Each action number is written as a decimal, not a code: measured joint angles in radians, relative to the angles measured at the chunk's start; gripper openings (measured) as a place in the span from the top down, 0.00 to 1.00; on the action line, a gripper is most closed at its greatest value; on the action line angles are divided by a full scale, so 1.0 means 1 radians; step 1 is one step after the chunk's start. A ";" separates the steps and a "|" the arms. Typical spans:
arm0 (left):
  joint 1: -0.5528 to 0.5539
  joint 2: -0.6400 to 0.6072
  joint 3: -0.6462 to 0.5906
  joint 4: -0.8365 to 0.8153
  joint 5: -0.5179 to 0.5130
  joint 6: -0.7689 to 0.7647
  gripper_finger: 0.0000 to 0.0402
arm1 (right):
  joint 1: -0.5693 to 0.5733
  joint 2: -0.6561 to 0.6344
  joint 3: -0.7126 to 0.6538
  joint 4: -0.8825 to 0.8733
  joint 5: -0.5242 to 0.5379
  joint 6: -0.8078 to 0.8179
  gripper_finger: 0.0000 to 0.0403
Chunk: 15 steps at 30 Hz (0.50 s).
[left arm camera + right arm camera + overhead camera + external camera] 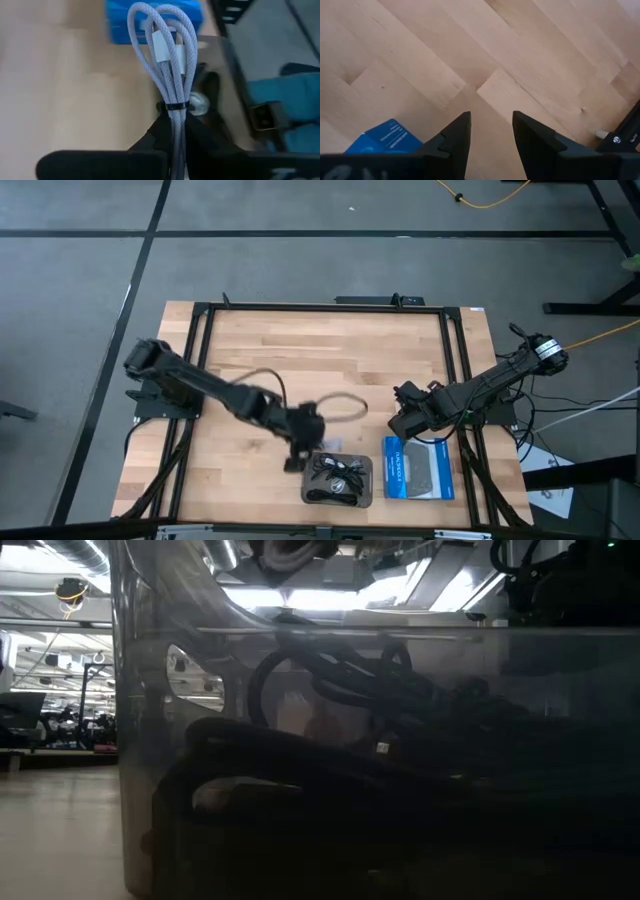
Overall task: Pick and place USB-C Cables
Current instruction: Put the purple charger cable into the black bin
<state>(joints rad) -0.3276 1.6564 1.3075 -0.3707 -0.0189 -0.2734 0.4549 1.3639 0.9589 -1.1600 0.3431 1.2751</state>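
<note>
My left gripper (312,440) is shut on a pale lavender USB-C cable bundle (167,55), just beyond the far left corner of the grey tray (338,498). The bundle is bound by a thin black tie (172,106). Several black cable bundles (335,475) lie in the tray; the low view shows them dark through the tray wall (400,740). My right gripper (490,130) is open and empty above bare wood, near the blue-and-grey flat box (418,467). My left gripper (175,127) pinches the lavender bundle between its two fingers (156,135), on the gathered strands just behind the black tie (174,117). The bundle runs along the fingers, and its loops (162,30) stick out past the fingertips. It shows above the tabletop.
The blue-and-grey box lies right of the tray near the front edge and shows ahead of the left gripper (155,20). A black frame (320,307) runs around the table. Bare wood (330,360) fills the middle and far part.
</note>
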 joint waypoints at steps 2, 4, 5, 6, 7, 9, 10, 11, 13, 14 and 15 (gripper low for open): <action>-0.037 0.041 0.012 0.043 0.012 -0.031 0.95 | 0.000 -0.001 0.000 -0.001 -0.001 0.000 0.63; -0.072 0.080 0.044 0.102 0.014 -0.055 0.95 | 0.000 0.000 0.000 0.001 -0.004 -0.001 0.63; -0.088 0.097 0.060 0.102 0.013 -0.069 0.95 | 0.000 -0.001 0.000 0.000 -0.006 0.000 0.63; -0.102 0.121 0.079 0.099 0.012 -0.088 0.95 | 0.000 -0.001 0.000 0.000 -0.009 -0.001 0.63; -0.112 0.150 0.098 0.104 0.012 -0.105 0.95 | 0.000 0.000 0.000 0.000 -0.015 -0.001 0.63; -0.129 0.203 0.125 0.081 0.016 -0.141 0.95 | 0.000 -0.001 0.000 -0.001 -0.025 -0.001 0.63; -0.132 0.236 0.150 0.083 0.017 -0.156 0.95 | 0.000 0.000 0.000 -0.001 -0.028 -0.001 0.63; -0.134 0.263 0.174 0.099 0.018 -0.166 0.95 | 0.000 0.000 0.000 -0.001 -0.030 -0.001 0.63; -0.135 0.301 0.210 0.077 0.028 -0.171 0.95 | 0.000 0.000 0.000 -0.001 -0.031 -0.001 0.63; -0.131 0.321 0.233 0.073 0.039 -0.172 0.95 | 0.000 0.000 0.000 0.000 -0.031 -0.001 0.63; -0.128 0.336 0.253 0.055 0.045 -0.177 0.93 | 0.000 0.000 0.000 0.002 -0.032 -0.001 0.63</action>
<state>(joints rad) -0.4557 1.9919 1.5606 -0.3158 0.0264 -0.4502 0.4546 1.3640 0.9588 -1.1584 0.3115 1.2743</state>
